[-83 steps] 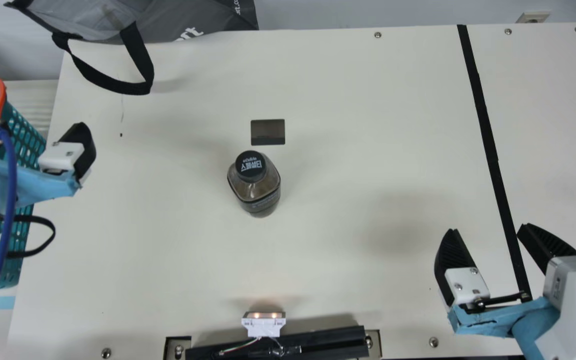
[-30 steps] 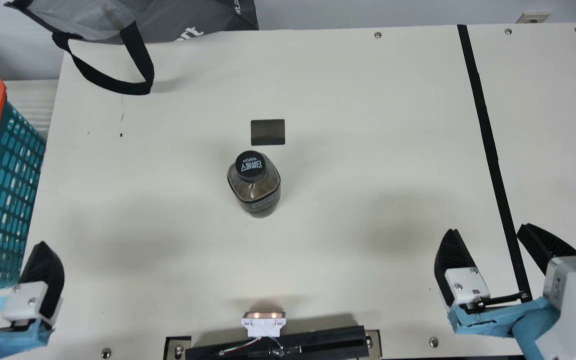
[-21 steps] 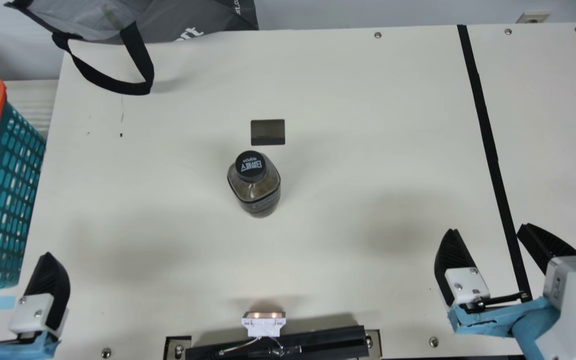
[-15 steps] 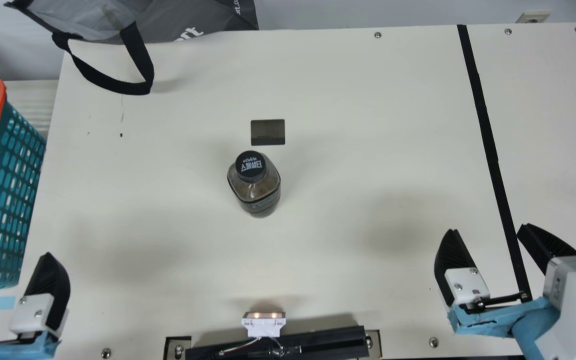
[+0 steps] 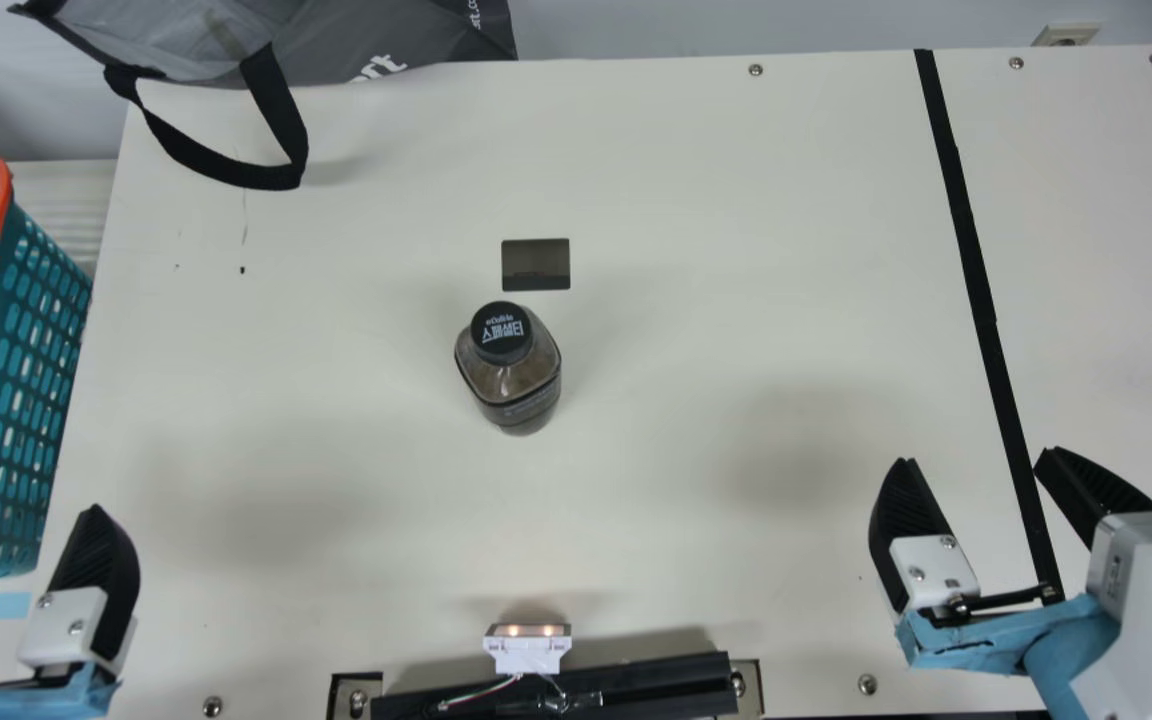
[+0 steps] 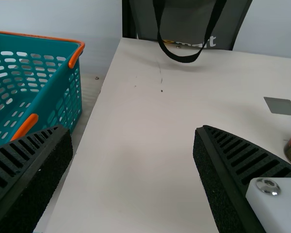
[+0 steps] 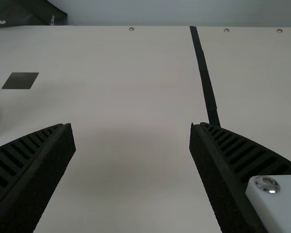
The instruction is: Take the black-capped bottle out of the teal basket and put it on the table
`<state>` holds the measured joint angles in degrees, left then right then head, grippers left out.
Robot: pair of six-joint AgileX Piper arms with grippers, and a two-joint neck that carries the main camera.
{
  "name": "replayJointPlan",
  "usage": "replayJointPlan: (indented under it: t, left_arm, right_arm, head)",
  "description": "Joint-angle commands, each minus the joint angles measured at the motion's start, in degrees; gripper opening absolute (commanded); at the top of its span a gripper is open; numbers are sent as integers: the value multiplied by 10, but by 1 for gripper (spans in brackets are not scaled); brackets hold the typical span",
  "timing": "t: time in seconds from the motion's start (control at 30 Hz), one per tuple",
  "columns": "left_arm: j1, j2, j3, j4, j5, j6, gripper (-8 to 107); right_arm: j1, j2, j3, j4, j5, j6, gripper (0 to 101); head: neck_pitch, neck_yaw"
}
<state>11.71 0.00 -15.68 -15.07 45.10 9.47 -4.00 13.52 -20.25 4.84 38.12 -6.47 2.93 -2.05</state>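
Left end effector (image 5: pixel 18 524) withdrawn, bottle (image 5: pixel 511 375) well inboard

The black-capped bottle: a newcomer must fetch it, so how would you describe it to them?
On the cream table, to the right of the teal perforated basket in the main view, find the flat dark grey rectangle. Just below it there stands the brownish-grey bottle. Its round black cap sets it apart from that flat rectangle.
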Motion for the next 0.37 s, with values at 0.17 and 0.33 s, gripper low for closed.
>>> replayJointPlan:
  t: [0.17,0.33]
  left_arm:
    - [0,0,0,0,0,0,107]
    - [0,0,0,0,0,0,107]
  right_arm:
    - [0,0,0,0,0,0,91]
    - [0,0,0,0,0,0,91]
  head:
    - [-2,5]
    - [-2,5]
